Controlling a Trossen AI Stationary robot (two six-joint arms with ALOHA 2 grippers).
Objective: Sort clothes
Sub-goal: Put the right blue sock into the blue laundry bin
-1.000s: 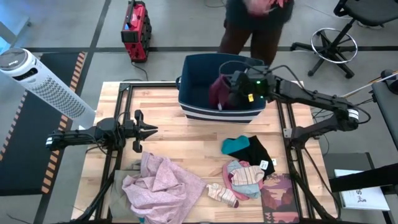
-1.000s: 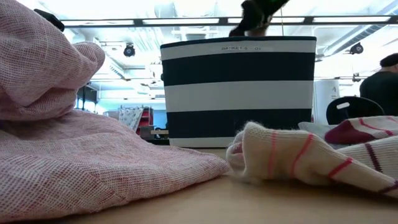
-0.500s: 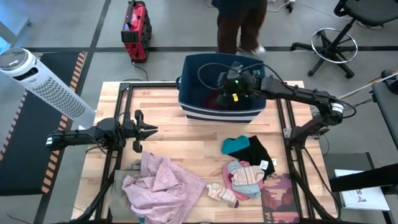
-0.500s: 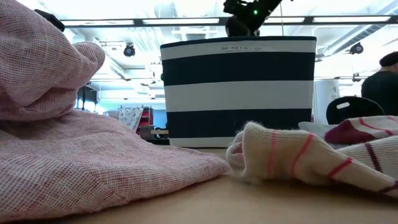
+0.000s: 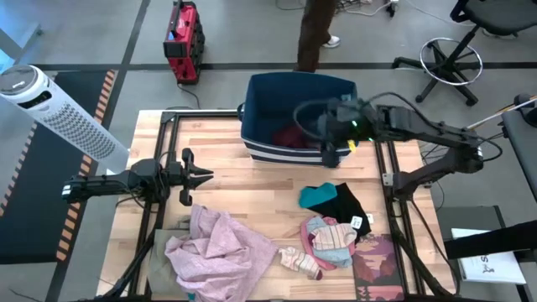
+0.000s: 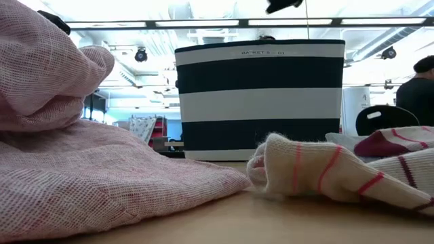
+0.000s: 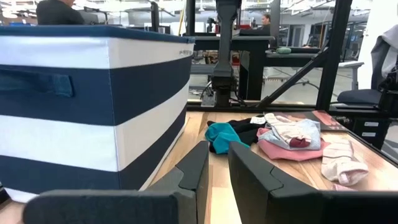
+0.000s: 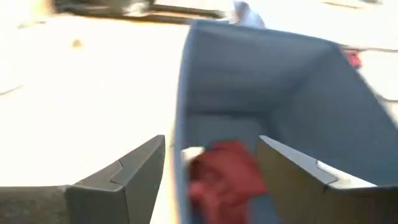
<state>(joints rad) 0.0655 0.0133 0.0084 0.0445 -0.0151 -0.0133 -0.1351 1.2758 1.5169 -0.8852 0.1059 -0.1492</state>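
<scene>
Pink garment (image 5: 220, 245): large pale piece heaped at the table's (image 5: 252, 180) near edge, around 7 o'clock from the table's middle; khaki-olive trousers (image 5: 159, 245) peek out under its left side.
Sock (image 5: 299, 261): pinkish striped, near edge at 5 o'clock, just beside a folded white and pink piece (image 5: 332, 236).
Teal piece (image 5: 320, 196): lies touching a black piece (image 5: 349, 204), about 4 o'clock, nearer the middle.
Left gripper (image 5: 201, 176): waits well above the table at 9 o'clock; its jaws are pressed nearly together and pinch nothing.
Bin (image 5: 260, 92): navy with white stripes, at 12 o'clock on the far edge; a maroon piece (image 5: 292, 136) already lies inside on the bottom.
Right gripper (image 5: 329, 144): hangs at the bin's near right rim; in the right wrist view its jaws are spread wide and empty, with the maroon piece below them.
Step in hand: judged to be clearing the bin after a drop.
Doing it well: lift the right gripper clear of the rim before swinging toward 4 o'clock, keep the jaws spread, and take 1 piece only, the teal one looking easiest.
Risk: snagging the black piece along with it.
</scene>
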